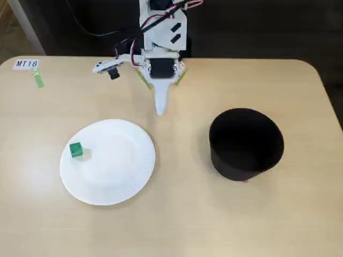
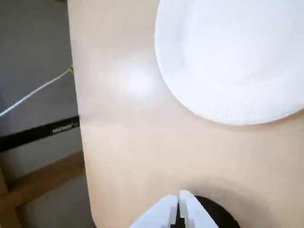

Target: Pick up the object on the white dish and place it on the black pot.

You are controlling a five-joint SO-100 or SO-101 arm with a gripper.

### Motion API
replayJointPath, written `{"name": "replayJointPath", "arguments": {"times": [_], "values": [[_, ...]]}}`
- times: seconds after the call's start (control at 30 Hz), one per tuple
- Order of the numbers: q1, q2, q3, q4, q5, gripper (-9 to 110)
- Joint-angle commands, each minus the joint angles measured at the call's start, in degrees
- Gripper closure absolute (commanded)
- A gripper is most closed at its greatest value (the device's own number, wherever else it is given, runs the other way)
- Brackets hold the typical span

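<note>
**Cube waits on the dish, fingers empty near the far edge**

Fixed view: the arm reaches in over the desk's [image 1: 177,225] far edge, near its middle. The fingers [image 1: 160,108] point toward the near edge, pressed together and holding nothing, their tip well above bare wood. The dish [image 1: 128,171] lies toward the left edge, nearer the camera than the fingers. The green cube [image 1: 75,150] sits on the dish's left rim area, so it lies to the left of the fingers and closer to the near edge, with most of the dish's width between. The cube looks about equal on all sides, so no long axis matters. The pot [image 1: 246,143] stands toward the right edge, upright, mouth open, well apart from the dish.

Wrist view: the fingers [image 2: 179,205] show at the bottom edge, closed with only a thin seam between them. Part of the dish [image 2: 228,61] fills the upper right; the cube is out of frame. My guess: the fingers must open and swing toward the dish's far side.
</note>
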Motion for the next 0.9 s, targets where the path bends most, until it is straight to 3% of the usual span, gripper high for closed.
{"name": "replayJointPath", "arguments": {"times": [0.0,0.2,0.63,0.87], "values": [[3.60,-5.63,-8.26,1.76,2.64,101],[12.39,-18.02,-19.34,8.96,9.23,101],[31.11,-27.33,-21.18,9.84,22.59,102],[34.80,-35.24,-25.58,6.86,24.43,102]]}}
